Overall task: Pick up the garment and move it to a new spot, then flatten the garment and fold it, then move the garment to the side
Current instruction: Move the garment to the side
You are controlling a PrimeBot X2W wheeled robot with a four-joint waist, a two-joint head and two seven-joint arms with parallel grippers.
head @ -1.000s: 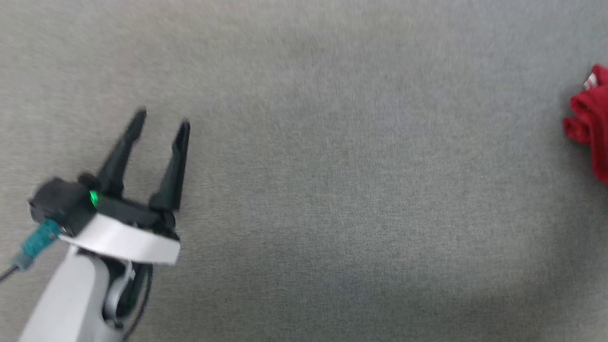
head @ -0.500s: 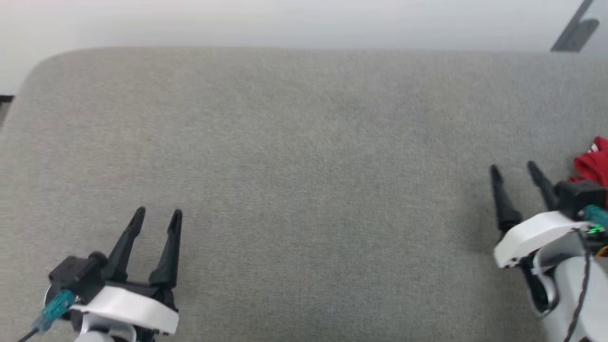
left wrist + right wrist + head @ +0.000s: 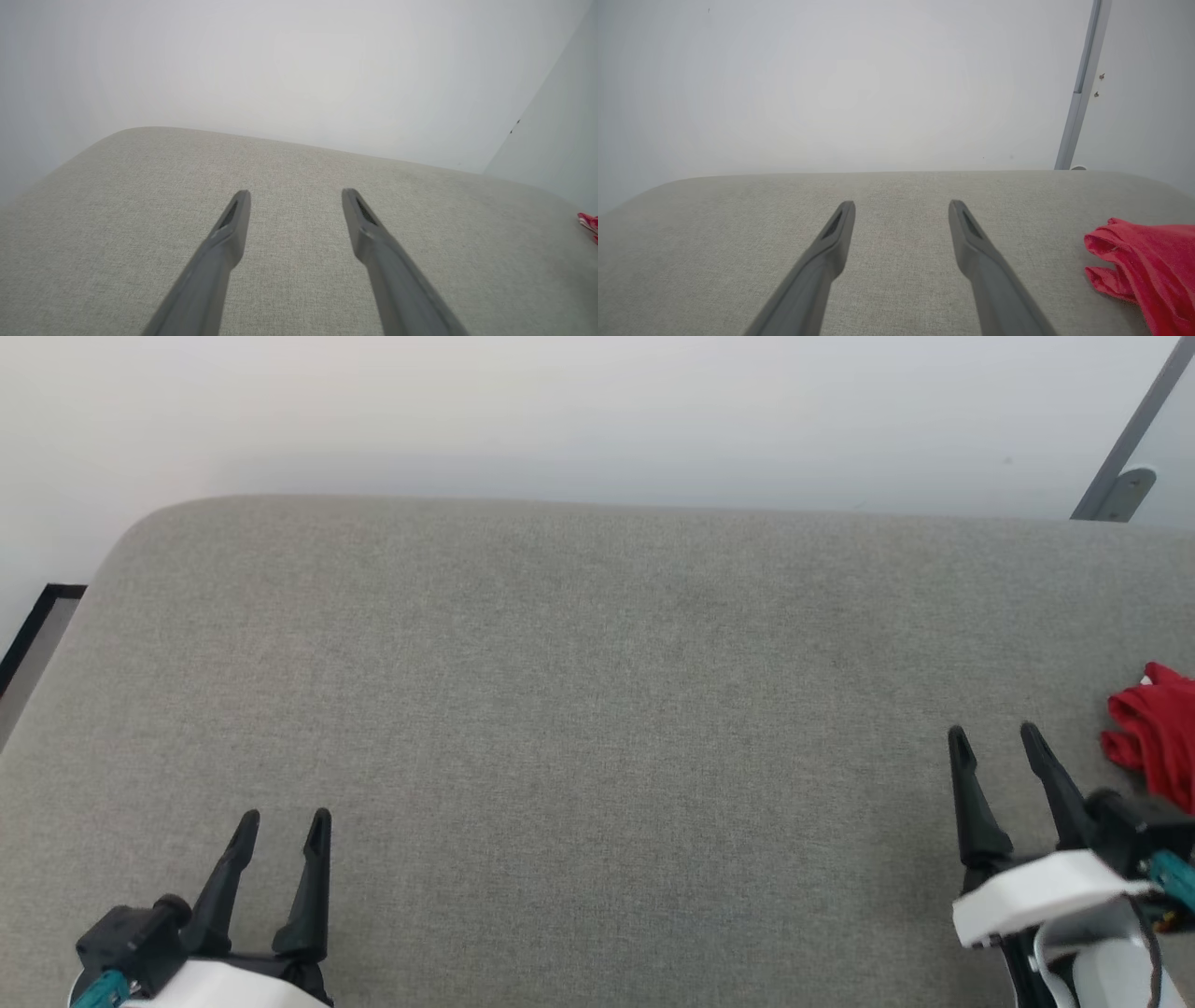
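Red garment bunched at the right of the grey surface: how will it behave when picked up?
Probably floppy: the garment lies crumpled in soft folds, so a pinch will likely lift one layer while the rest hangs. Likely light, as the cloth looks thin. Unlikely to roll or slide, since the grey fabric surface looks textured.

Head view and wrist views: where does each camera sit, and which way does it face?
Head view: from the robot's head, forward and down on the grey cushion and white wall; left gripper lower left, right gripper lower right, both open.
Left wrist view: on the left wrist, along its own fingers, across the cushion toward the wall.
Right wrist view: on the right wrist, along its own fingers, toward the wall; red garment at right.
Shared: all three show the garment at their right edge.
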